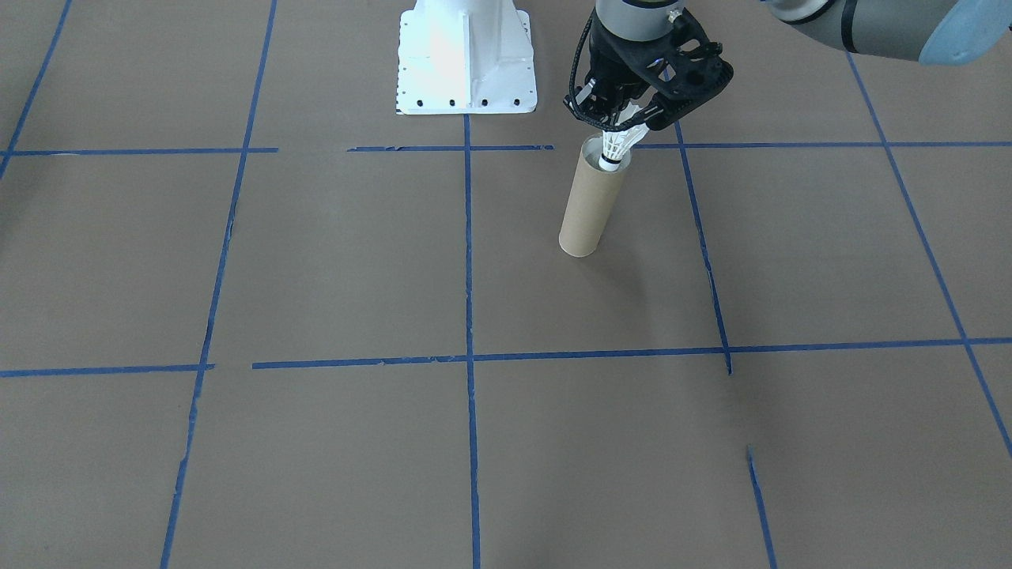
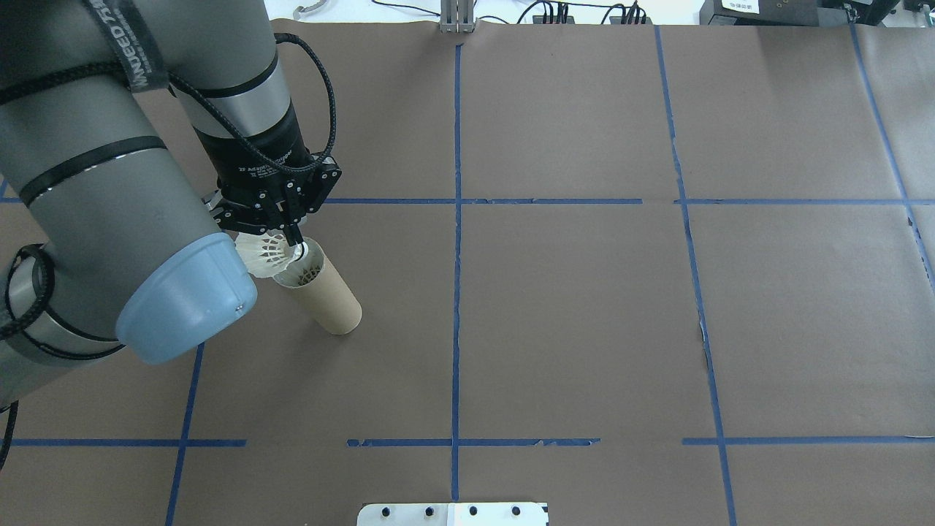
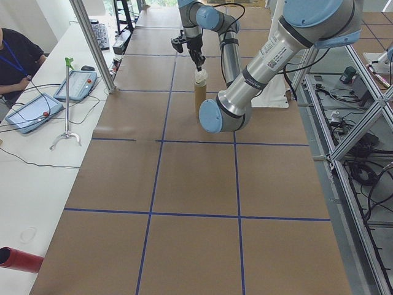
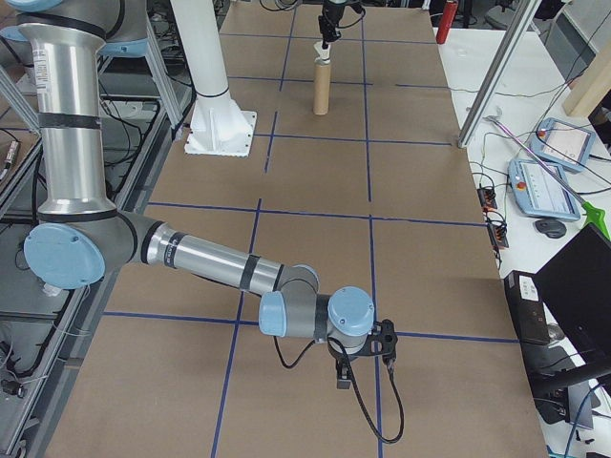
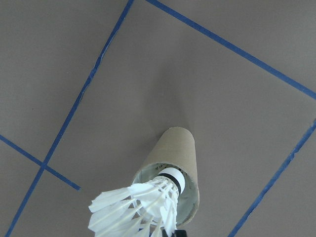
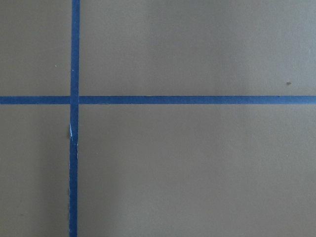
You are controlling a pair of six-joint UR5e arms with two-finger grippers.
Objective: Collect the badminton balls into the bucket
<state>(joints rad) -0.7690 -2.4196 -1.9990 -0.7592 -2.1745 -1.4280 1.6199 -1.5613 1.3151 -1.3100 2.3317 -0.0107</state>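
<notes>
The brown cardboard tube, the bucket (image 1: 587, 209), stands upright on the brown table near the robot's base; it also shows in the overhead view (image 2: 332, 299) and the left wrist view (image 5: 177, 148). My left gripper (image 1: 632, 118) hangs right above its mouth, shut on the feathers of a white shuttlecock (image 1: 615, 146). The shuttlecock's cork tip points down and dips just inside the rim (image 5: 173, 177). Feathers of another shuttlecock (image 2: 303, 276) show inside the tube. My right gripper (image 4: 363, 367) hovers high over the table far from the tube; I cannot tell whether it is open or shut.
The white robot base (image 1: 466, 59) stands beside the tube. Blue tape lines (image 1: 469, 316) divide the brown paper. Along the side bench are a seated person (image 3: 15, 55), tablets (image 3: 31, 114), a metal stand (image 3: 67, 104) and a red cylinder (image 3: 18, 259).
</notes>
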